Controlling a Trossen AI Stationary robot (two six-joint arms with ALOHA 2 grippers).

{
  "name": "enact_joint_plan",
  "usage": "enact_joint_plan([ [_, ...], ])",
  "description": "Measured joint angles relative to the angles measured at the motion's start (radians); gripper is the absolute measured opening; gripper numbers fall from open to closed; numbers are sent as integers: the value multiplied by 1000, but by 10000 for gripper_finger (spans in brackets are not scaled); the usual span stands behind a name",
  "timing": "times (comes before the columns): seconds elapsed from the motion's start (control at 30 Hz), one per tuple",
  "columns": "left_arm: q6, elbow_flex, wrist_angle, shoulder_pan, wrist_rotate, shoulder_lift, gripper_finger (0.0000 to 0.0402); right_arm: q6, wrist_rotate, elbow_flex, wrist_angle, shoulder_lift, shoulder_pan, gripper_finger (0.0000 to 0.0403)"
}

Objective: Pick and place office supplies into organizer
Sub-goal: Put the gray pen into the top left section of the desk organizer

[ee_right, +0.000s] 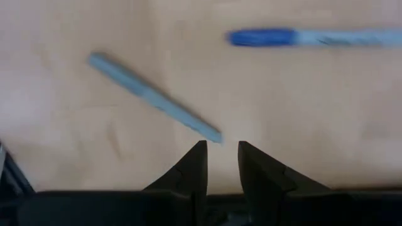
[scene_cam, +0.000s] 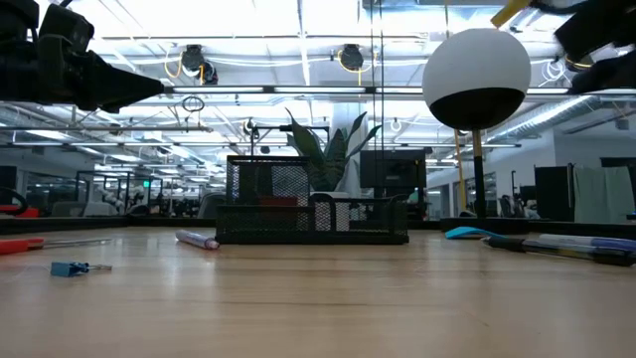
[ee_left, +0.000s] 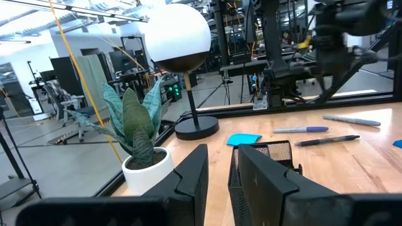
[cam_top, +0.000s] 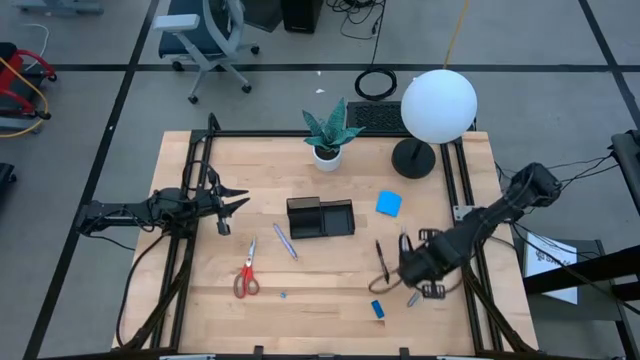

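Two grippers empty. Right gripper parted narrowly above grey pen, apparently lining up a grasp. Left gripper spread, idle beside organizer. Pen on bare table, well apart from organizer.

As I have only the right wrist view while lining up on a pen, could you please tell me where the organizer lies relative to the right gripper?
Observer: The low black mesh organizer tray sits mid-table, on the left arm's side of the right gripper.
Operator: Thank you. Is the left arm in the way?
Observer: No. The left gripper hovers beyond the tray's other end, with its jaws open and empty.
Operator: Is anything else waiting over there?
Observer: Yes. The red-handled scissors and a thin purple pen lie outside the tray, the pen nearer to it.
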Motion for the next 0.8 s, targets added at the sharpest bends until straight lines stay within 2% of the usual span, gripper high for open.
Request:
enact_joint_plan([
  [0.27,0,0,0,0,0,0,97,-30,1,0,121,15,69,79],
  [0.47,0,0,0,0,0,0,97,-142,8,0,135,15,84,84],
  [0.8,0,0,0,0,0,0,97,-331,33,0,137,80,143,143],
])
